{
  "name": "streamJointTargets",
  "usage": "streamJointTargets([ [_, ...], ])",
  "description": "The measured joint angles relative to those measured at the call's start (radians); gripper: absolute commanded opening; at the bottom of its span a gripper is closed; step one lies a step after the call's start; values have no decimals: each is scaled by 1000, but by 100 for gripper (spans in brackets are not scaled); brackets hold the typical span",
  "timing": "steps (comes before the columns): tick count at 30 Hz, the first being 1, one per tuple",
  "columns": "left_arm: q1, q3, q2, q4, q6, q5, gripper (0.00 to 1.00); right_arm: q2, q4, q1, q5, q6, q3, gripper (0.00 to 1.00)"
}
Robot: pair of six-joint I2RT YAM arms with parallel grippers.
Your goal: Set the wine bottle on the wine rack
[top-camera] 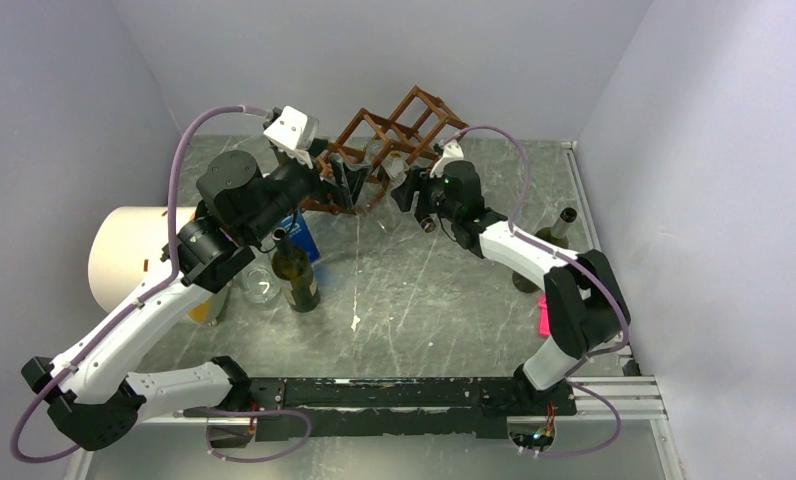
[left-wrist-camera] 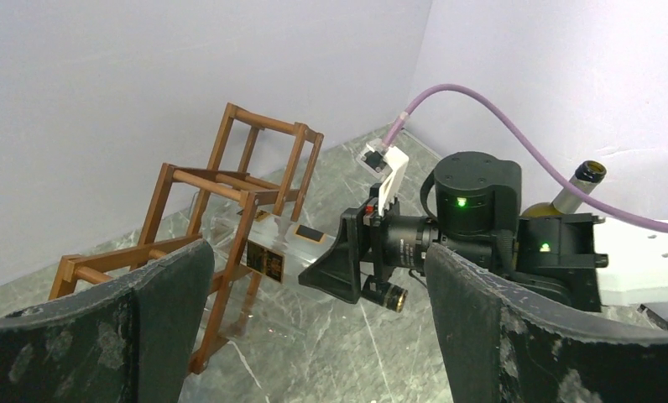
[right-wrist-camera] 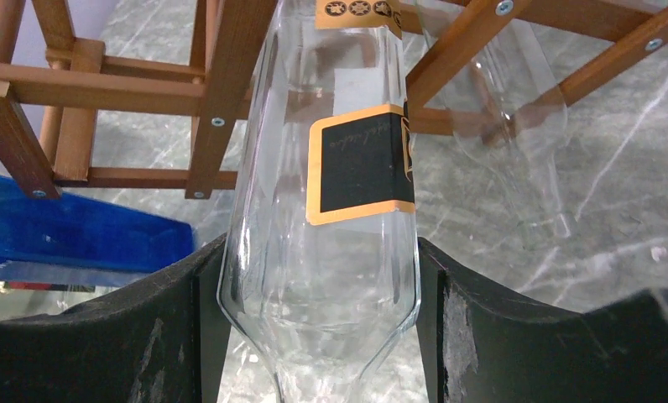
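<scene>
The reddish-brown wooden wine rack [top-camera: 399, 135] stands at the back of the table and also shows in the left wrist view [left-wrist-camera: 198, 180] and the right wrist view [right-wrist-camera: 104, 80]. My right gripper [right-wrist-camera: 318, 319] is shut on the shoulder of a clear glass wine bottle [right-wrist-camera: 360, 164] with a black and orange label. The bottle's body reaches into a lower cell of the rack [left-wrist-camera: 284, 252]. In the top view the right gripper [top-camera: 406, 192] is right in front of the rack. My left gripper [left-wrist-camera: 314, 336] is open and empty, just left of it [top-camera: 346, 185].
A second clear bottle [right-wrist-camera: 515, 109] lies in the rack beside the held one. A dark green bottle [top-camera: 294, 270] stands mid-left, next to a blue box [top-camera: 306, 235] and a clear glass [top-camera: 261, 285]. Another green bottle [top-camera: 549, 240] stands at the right. A white roll [top-camera: 124, 255] lies at the left.
</scene>
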Motion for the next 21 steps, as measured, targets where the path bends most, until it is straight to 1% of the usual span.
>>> streamJointTargets([
  [9, 0, 0, -2, -8, -8, 4, 99, 89, 151, -61, -143, 26, 1, 0],
  [18, 0, 0, -1, -37, -11, 4, 100, 204, 189, -76, -194, 56, 103, 0],
  [21, 0, 0, -1, -47, -11, 4, 100, 261, 174, -76, -200, 69, 174, 8],
])
